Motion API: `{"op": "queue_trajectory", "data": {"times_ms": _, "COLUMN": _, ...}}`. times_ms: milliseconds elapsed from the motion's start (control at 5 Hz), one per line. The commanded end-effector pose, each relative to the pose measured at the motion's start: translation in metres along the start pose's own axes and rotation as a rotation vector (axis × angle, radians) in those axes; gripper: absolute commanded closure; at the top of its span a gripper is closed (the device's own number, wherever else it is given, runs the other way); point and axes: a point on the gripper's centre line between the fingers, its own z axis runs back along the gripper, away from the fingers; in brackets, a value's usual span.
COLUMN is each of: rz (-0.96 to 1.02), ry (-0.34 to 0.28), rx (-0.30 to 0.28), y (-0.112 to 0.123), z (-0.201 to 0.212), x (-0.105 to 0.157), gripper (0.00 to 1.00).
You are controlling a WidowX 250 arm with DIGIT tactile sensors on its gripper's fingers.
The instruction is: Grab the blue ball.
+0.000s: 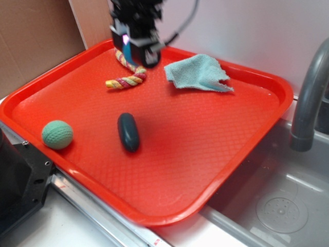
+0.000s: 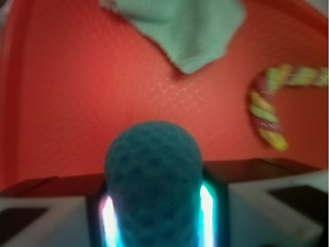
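Observation:
The blue ball, round with a dimpled knit-like surface, fills the lower middle of the wrist view. My gripper is shut on it, with a lit finger pad pressed against each side of the ball. In the exterior view the gripper hangs raised over the far left part of the red tray, just above the rope toy. There, only a sliver of the blue ball shows between the black fingers.
On the tray lie a pale green ball at the front left, a dark navy capsule in the middle, and a teal cloth at the back. A grey faucet and sink stand to the right.

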Motion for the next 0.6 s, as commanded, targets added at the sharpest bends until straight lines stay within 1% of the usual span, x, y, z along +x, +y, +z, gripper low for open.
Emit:
{"op": "queue_trajectory", "data": {"times_ms": 0, "rz": 0.196, "ry": -0.180, "rx": -0.024, "y": 0.021, "z": 0.065, "x": -0.048, "gripper": 1.00}}
{"op": "queue_trajectory", "data": {"times_ms": 200, "rz": 0.218, "ry": -0.212, "rx": -0.035, "y": 0.024, "z": 0.069, "x": -0.059, "gripper": 1.00}}
{"op": "queue_trajectory", "data": {"times_ms": 400, "rz": 0.195, "ry": -0.210, "rx": -0.026, "y": 0.022, "z": 0.065, "x": -0.053, "gripper": 1.00}}
